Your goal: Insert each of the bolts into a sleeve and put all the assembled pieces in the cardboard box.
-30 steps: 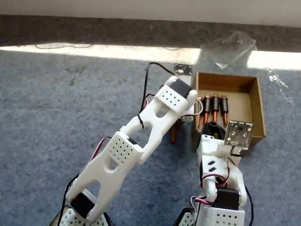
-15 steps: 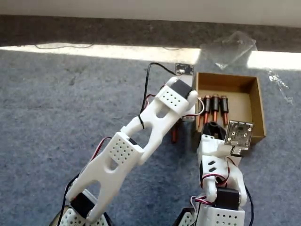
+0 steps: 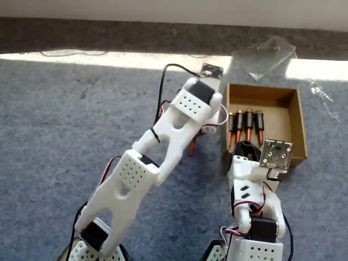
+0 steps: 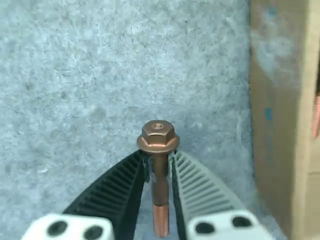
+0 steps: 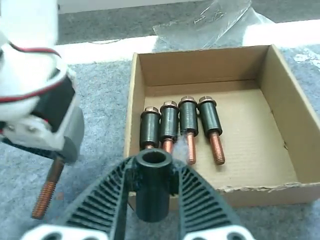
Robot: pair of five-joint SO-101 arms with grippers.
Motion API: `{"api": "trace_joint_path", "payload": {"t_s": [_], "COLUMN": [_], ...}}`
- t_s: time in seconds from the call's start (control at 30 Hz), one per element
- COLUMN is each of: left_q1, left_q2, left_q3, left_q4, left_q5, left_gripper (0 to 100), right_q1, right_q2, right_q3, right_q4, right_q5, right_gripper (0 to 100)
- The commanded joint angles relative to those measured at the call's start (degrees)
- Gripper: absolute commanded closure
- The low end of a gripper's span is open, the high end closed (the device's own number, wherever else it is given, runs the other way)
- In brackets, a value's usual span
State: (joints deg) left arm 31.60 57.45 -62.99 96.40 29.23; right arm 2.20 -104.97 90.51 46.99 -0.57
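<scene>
Jaws of left gripper (image 4: 159, 153) closed on copper bolt (image 4: 158, 136), gripping shank, hex head past fingertips, over grey carpet (image 4: 75, 75) just beside cardboard box (image 5: 280, 115). Right gripper (image 5: 153, 167) jaws closed on black sleeve (image 5: 152, 195), open bore showing, near box's front wall. Four assembled pieces (image 5: 180, 120) lie side by side inside box.

Grey-blue carpet (image 3: 65, 119) with a sunlit band (image 3: 109, 60) near a pale wall (image 3: 163, 8).
</scene>
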Motion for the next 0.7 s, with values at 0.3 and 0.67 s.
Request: {"api": "trace_joint_path", "payload": {"t_s": [0.3,0.67], "left_q1": [-1.0,-3.7], "left_q2": [-14.6,-27.5], "left_q3": [0.7,15.9], "left_q4": [4.6,4.5], "left_q5": [-17.2,-20.1], "left_gripper": [100,100], "right_q1": [0.3,0.2], "right_q2": [-0.5,-0.5], "right_q3": [-0.5,-0.5], "right_q4": [-2.2,-2.2], "right_q5": [-0.2,-0.2], "right_gripper": [99.4,99.4]}}
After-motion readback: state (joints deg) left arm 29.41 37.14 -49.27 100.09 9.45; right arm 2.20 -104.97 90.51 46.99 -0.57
